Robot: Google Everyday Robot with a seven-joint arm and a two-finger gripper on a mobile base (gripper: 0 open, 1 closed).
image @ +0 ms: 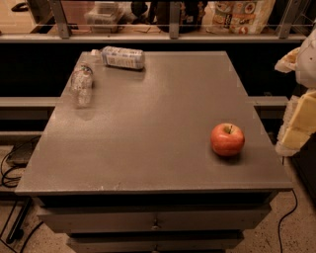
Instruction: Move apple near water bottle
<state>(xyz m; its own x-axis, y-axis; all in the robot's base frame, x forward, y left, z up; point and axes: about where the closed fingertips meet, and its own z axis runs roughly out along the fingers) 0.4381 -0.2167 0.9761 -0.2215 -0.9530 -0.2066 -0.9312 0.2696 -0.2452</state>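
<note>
Your gripper (297, 123) hangs beside the table's (158, 128) right edge; it's spread wide. The apple (227, 139) sits front right, well apart from the clear bottle (81, 84) far left. Descend centred over the apple.

Robot lab or test space, likely. Grey drawer cabinet (158, 128) serving as bench; loose cables (7, 173) on speckled floor (301, 232); railed shelf (148, 35) behind with bin (103, 12) and bags (239, 15); robot's gripper (298, 113) at right edge.
</note>
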